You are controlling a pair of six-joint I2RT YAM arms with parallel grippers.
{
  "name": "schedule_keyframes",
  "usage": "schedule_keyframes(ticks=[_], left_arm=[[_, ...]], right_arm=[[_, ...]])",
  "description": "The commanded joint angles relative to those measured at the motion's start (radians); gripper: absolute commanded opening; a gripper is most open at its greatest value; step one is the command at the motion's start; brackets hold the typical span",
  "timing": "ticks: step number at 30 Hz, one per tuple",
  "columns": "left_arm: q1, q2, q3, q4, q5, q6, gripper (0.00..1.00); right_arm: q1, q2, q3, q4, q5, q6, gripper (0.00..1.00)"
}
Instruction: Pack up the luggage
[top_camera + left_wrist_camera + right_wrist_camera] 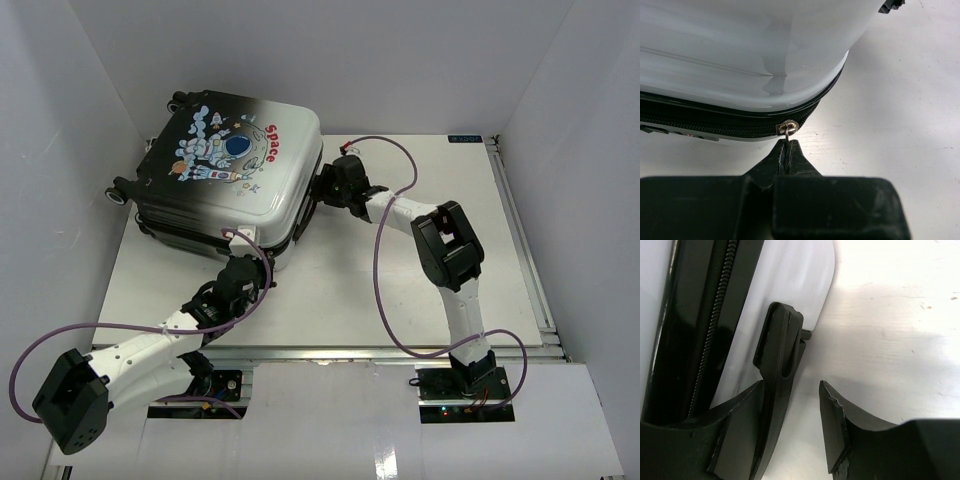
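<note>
The luggage lies flat and closed at the back left of the table, with its astronaut and red "Space" print facing up. My left gripper is at its near right corner. In the left wrist view that gripper is shut on the small metal zipper pull, at the end of the black zipper under the white shell. My right gripper is at the suitcase's right side. It stands open around the black side handle: the left finger touches the handle, the right finger stands apart.
White walls close in the table on the left, back and right. An aluminium rail runs along the right edge of the white tabletop. Purple cables loop over both arms.
</note>
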Motion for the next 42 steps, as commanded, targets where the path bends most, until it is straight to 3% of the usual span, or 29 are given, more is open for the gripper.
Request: schedule_keyframes(ticks=[1, 3, 6, 12, 17, 23, 28, 38, 42], left_arm=[[0.017, -0.032, 0.034, 0.231, -0.127, 0.022, 0.00], [0.017, -0.015, 0.030, 0.268, -0.119, 0.038, 0.00], [0.017, 0.047, 0.039, 0.353, 0.012, 0.073, 0.00], [0.002, 0.185, 0.105, 0.439, 0.260, 0.083, 0.00], [-0.022, 0.248, 0.142, 0.497, 0.313, 0.098, 0.00], [-0.028, 0.342, 0.204, 0.536, 0.443, 0.159, 0.00], [-0.033, 0.396, 0.285, 0.501, 0.442, 0.201, 0.00], [-0.033, 0.515, 0.425, 0.371, 0.198, 0.228, 0.00], [-0.032, 0.582, 0.487, 0.363, 0.175, 0.227, 0.00]], right_arm=[[-0.002, 0.117, 0.083, -0.064, 0.036, -0.014, 0.49], [0.005, 0.154, 0.111, -0.082, 0.025, -0.020, 0.39], [0.021, 0.179, 0.120, -0.094, 0.009, -0.020, 0.08], [0.105, 0.121, -0.028, 0.021, 0.038, 0.008, 0.08], [0.158, 0.083, -0.223, 0.212, 0.035, 0.072, 0.08], [0.215, 0.049, -0.327, 0.303, 0.072, 0.102, 0.08], [0.230, 0.014, -0.377, 0.343, 0.068, 0.096, 0.08], [0.212, -0.165, -0.671, 0.543, 0.110, 0.147, 0.08], [0.233, -0.193, -0.732, 0.590, 0.120, 0.169, 0.08]])
